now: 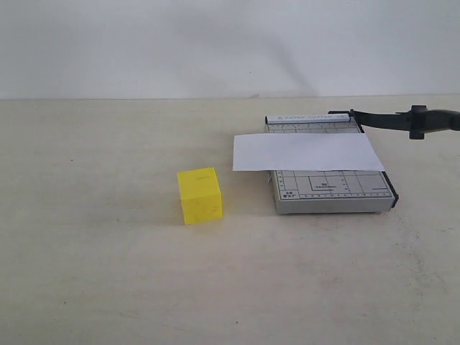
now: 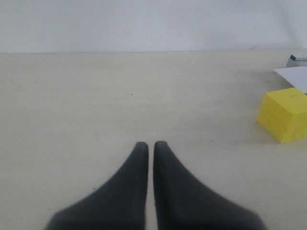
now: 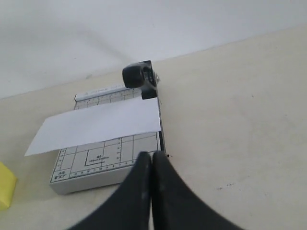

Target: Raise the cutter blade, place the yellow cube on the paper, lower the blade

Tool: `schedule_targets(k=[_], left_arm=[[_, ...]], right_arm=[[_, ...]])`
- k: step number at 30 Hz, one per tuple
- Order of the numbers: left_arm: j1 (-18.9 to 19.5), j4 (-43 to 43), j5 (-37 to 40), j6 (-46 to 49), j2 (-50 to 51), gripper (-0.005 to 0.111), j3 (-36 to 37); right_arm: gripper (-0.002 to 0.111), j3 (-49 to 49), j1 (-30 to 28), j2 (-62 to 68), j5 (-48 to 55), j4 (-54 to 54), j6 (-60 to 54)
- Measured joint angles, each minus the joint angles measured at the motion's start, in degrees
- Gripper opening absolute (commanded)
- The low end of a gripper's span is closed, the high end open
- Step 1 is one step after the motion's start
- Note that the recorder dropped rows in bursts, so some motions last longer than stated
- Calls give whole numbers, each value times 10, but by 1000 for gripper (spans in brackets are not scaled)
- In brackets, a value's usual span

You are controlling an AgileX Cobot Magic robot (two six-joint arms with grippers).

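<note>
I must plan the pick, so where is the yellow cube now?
In the exterior view the cube sits on the table, left of the board, near the overhanging left end of the paper, touching neither.

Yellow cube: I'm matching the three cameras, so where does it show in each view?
Exterior view: yellow cube left of the cutter board, clear of the paper.
Left wrist view: at the frame edge, near the paper's corner.
Right wrist view: only a sliver, cut by the frame edge.
Shared landmark: the white paper.
</note>
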Motion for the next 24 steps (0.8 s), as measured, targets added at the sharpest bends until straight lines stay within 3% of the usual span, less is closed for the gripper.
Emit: schedule_targets(k=[3,6,12,17,19,24], left_arm=[[0,107,-17,0,0,5,0],[0,189,-63,-11,0,5,0],[0,192,-239,-45,0,5,0],[0,192,-336,-74,0,5,0],[0,192,-366,-133,0,5,0],[0,192,-389,-416,0,5,0]], right_arm=[[0,55,0,35,-99,-3,-4],[0,100,0,94,-132,-3,-4],[0,110,0,196,-133,-5,-8],[0,111,0,251,-209,-6,-58],[0,111,0,267,-229,-6,-64],[0,111,0,284,-238,-6,-65]])
